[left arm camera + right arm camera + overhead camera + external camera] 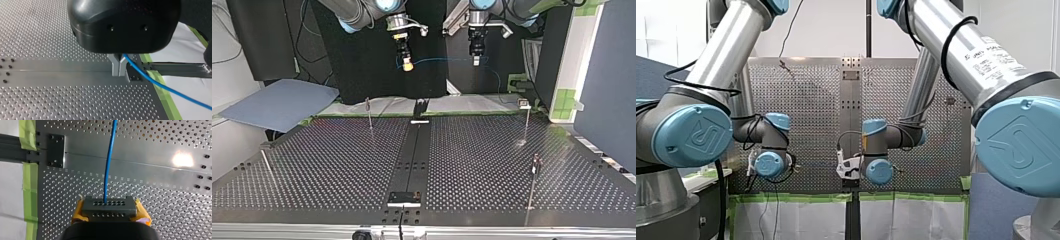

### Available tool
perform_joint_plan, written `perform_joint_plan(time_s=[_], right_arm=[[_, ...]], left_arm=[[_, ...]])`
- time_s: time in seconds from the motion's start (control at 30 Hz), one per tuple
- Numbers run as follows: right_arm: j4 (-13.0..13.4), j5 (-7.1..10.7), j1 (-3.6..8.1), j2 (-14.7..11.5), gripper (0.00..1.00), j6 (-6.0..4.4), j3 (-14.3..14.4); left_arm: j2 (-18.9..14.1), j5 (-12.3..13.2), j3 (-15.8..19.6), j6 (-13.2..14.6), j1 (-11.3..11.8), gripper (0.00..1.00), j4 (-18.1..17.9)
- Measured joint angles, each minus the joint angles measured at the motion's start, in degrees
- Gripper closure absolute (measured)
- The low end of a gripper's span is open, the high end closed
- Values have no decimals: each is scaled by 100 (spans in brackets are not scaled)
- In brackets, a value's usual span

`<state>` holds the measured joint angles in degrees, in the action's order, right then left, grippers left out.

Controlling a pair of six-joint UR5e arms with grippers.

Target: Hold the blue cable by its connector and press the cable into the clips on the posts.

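Right fingers (141,212) clamp connector (109,208), left fingers (115,67) seemingly cable (160,84).

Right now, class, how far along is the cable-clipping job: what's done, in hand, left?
Done: my right pincer grips the connector, my left pincer pinches the blue cable. In hand: both hold the cable raised over the perforated table. Left: everything else; only one post carries cable yet.
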<state>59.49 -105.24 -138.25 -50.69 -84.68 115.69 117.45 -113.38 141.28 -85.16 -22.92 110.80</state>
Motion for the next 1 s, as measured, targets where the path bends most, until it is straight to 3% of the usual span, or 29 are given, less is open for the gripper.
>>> perform_joint_plan(time_s=[0.23, 0.37, 0.5, 0.7, 1.0], right_arm=[[-278, -276, -231, -279, 100, -277, -239], [-470, -426, -208, -471, 100, -469, -411], [-697, -466, -149, -697, 100, -691, -518], [-1046, -325, -68, -1046, 100, -804, -541], [-1517, 108, 72, -1518, 100, -832, -820]], left_arm=[[-253, 268, -272, -152, -122, 100, 272], [-443, 306, -463, -337, -106, 100, 462], [-646, 157, -666, -537, -52, 100, 664], [-1021, -209, -970, -697, 6, 100, 1038], [-1535, -722, -1023, -766, 18, 100, 1553]])
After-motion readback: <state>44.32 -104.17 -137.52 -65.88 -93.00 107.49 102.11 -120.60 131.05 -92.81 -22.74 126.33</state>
